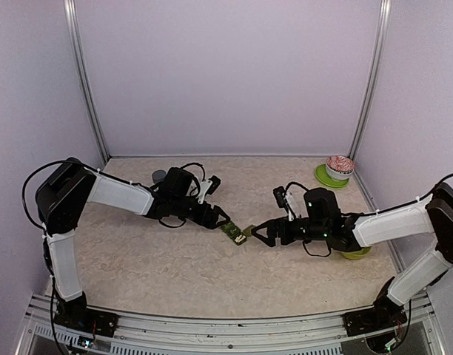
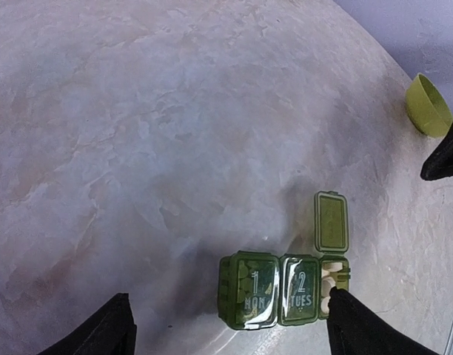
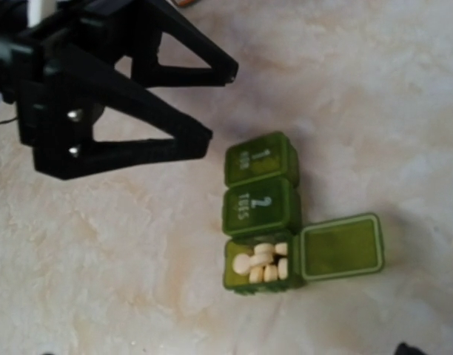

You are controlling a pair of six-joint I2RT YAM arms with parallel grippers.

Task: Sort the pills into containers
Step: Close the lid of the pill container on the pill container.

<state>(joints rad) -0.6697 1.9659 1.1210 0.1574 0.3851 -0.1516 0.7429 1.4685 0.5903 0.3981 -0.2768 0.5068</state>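
A green weekly pill box [image 1: 234,233] lies on the table between my two grippers. Its lids marked 1 MON and 2 TUES [image 2: 298,290] are shut. The third lid [image 3: 341,245] is flipped open, and several white pills [image 3: 263,262] lie in that compartment. My left gripper [image 2: 229,293] is open and straddles the box [image 2: 249,290]: its right finger [image 2: 356,325] is at the open compartment, its left finger [image 2: 101,333] well clear. My right gripper [image 1: 257,231] is open just right of the box. In the right wrist view its own fingers barely show, and the left gripper [image 3: 220,105] sits above the box [image 3: 260,203].
A yellow-green bowl [image 1: 356,254] sits under my right forearm and shows in the left wrist view as the bowl [image 2: 426,107]. A patterned bowl on a green plate [image 1: 339,168] stands at the back right. A small grey cylinder stands behind my left arm.
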